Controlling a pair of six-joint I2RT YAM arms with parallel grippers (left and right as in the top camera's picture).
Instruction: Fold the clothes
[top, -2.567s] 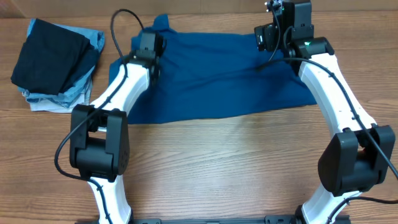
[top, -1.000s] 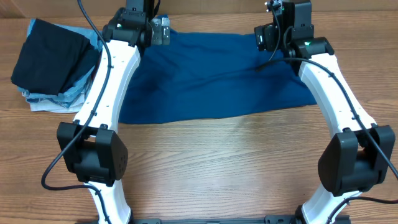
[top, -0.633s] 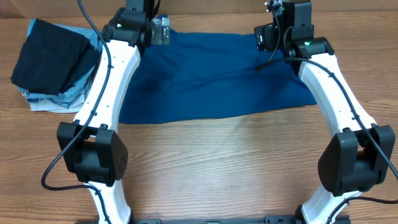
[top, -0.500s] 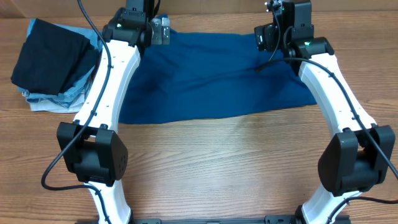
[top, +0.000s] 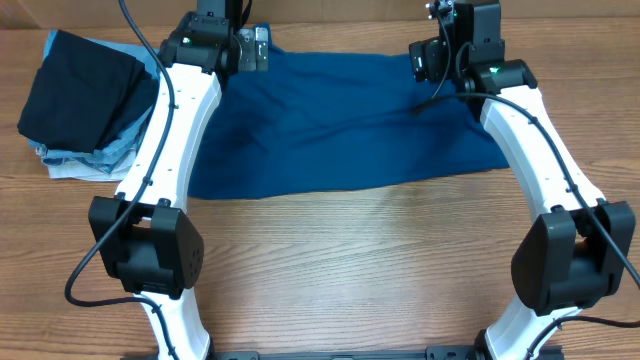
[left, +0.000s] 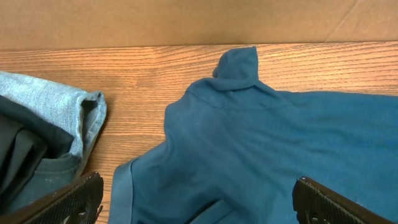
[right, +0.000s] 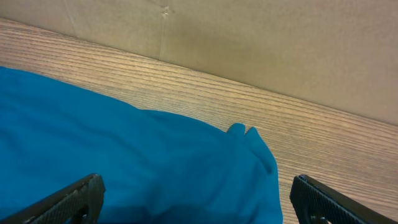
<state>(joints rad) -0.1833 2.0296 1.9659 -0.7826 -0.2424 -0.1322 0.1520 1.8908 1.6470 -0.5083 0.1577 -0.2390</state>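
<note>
The clothes are one royal-blue T-shirt (top: 340, 125) lying spread, with some wrinkles, across the back of the wooden table. My left gripper (top: 252, 47) hovers open above its far left corner. In the left wrist view that gripper (left: 199, 208) straddles the shirt (left: 267, 143) near a sleeve (left: 239, 62), with nothing between its fingers (left: 68, 199). My right gripper (top: 445, 50) hangs open over the far right corner. The right wrist view shows that gripper (right: 199, 208) above the shirt's (right: 124, 155) crumpled edge, holding nothing.
A stack of a black garment (top: 80, 90) on pale blue ones (top: 120, 150) sits at the table's far left, close to the left arm. A brown cardboard wall (right: 249, 43) runs along the table's far edge. Bare wood (top: 350, 270) lies in front of the shirt.
The left arm lifted off the shirt's left side and reached back to its far left corner, then edged slightly farther back. The right arm and the shirt have stayed still.
</note>
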